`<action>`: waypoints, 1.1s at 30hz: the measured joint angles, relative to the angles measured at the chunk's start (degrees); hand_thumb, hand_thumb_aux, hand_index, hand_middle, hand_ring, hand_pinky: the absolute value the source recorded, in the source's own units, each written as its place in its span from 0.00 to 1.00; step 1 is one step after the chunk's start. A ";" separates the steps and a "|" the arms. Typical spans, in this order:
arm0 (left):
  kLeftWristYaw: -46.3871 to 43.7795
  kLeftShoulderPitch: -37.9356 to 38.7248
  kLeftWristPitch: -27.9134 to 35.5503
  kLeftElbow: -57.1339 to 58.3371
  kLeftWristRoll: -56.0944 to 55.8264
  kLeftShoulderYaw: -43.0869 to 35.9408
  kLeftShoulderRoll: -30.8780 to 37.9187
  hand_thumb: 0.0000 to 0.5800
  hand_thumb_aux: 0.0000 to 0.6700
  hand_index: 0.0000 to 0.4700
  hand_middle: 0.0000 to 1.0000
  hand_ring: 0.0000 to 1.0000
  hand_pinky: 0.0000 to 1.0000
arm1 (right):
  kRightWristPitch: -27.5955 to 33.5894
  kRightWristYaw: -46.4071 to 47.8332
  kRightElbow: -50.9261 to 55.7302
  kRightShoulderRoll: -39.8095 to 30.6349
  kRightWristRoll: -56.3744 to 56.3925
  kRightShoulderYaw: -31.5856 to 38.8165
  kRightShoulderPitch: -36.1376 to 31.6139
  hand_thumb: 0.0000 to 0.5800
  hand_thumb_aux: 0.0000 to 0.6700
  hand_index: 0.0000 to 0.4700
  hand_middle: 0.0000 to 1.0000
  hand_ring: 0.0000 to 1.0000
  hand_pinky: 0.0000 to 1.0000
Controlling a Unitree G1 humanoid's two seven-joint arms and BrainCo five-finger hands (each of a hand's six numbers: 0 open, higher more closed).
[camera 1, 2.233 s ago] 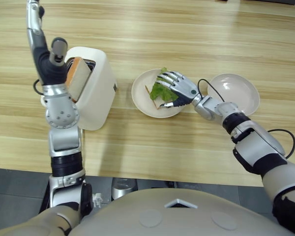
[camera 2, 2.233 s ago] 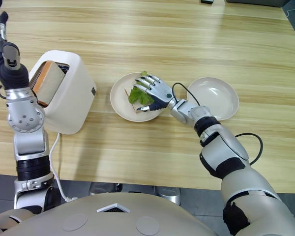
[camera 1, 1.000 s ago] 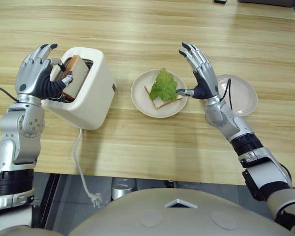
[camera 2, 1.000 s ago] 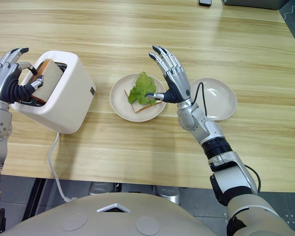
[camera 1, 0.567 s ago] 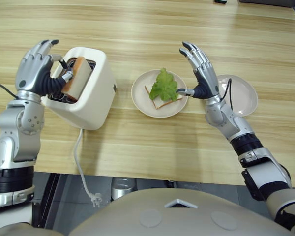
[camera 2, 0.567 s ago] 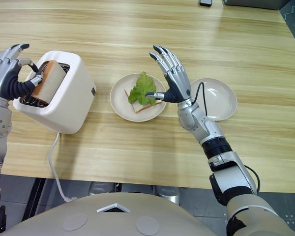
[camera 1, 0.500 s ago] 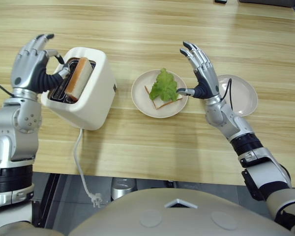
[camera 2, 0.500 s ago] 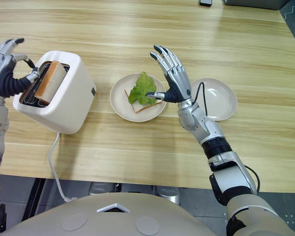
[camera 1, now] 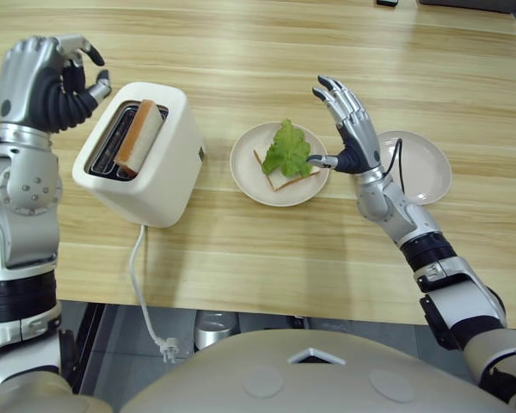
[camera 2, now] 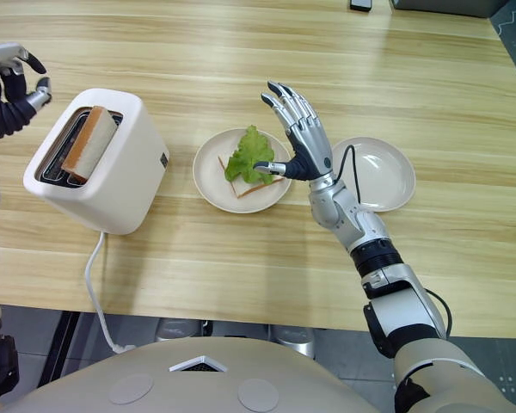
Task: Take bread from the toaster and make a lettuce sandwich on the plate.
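Plate (camera 1: 248, 178) at centre of tabletop (camera 1: 267, 52): one bread slice (camera 1: 285, 181) down, lettuce (camera 1: 285, 148) laid on top. Judged roughly half done. The second slice (camera 1: 138, 136) stood tilted in the slot of the toaster (camera 1: 170, 168), at 9 o'clock from the plate, not gripped. Left hand (camera 1: 41, 82) hung at 10 o'clock of the toaster, fingers curled in, holding nothing. Right hand (camera 1: 353, 136) stood at 3 o'clock of the plate, fingers spread wide, empty, with an empty dish (camera 1: 423, 168) beyond it. Left to do: pull the slice, carry it over, cap the lettuce.
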 measured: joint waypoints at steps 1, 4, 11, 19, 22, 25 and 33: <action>-0.23 0.51 0.23 -0.01 0.03 -0.37 -0.31 0.00 0.00 0.00 0.00 0.00 0.00 | -0.04 0.00 0.00 0.05 -0.07 0.00 -0.02 0.00 0.00 0.00 0.00 0.00 0.00; -0.80 2.20 1.19 -0.03 0.51 -0.44 -0.63 0.00 0.00 0.00 0.00 0.00 0.00 | -0.16 0.00 0.01 0.13 -0.14 0.00 -0.02 0.00 0.00 0.00 0.00 0.00 0.00; -3.92 6.20 4.02 0.66 2.34 -1.21 -0.57 0.00 0.00 0.00 0.00 0.00 0.00 | -0.29 0.00 0.00 0.15 -0.31 -0.05 0.02 0.00 0.00 0.00 0.00 0.00 0.00; -5.97 6.74 5.53 0.71 3.59 -1.29 0.50 0.00 0.00 0.00 0.00 0.00 0.00 | -0.32 0.00 0.00 0.15 -0.33 -0.29 0.03 0.00 0.00 0.00 0.00 0.00 0.00; -6.85 7.45 5.71 0.71 3.96 -2.07 0.76 0.00 0.00 0.00 0.00 0.00 0.00 | -0.32 0.00 -0.03 0.15 -0.33 -0.38 0.08 0.00 0.00 0.00 0.00 0.00 0.00; -7.67 8.24 5.86 0.71 4.13 -3.02 0.76 0.00 0.00 0.00 0.00 0.00 0.00 | -0.32 0.00 -0.04 0.16 -0.35 -0.39 0.08 0.00 0.00 0.00 0.00 0.00 0.00; -9.08 8.47 6.30 0.71 4.53 -5.19 0.94 0.99 0.88 0.86 0.00 0.00 0.00 | -0.32 0.00 -0.09 0.17 -0.78 -0.44 0.10 0.00 0.00 0.00 0.00 0.00 0.00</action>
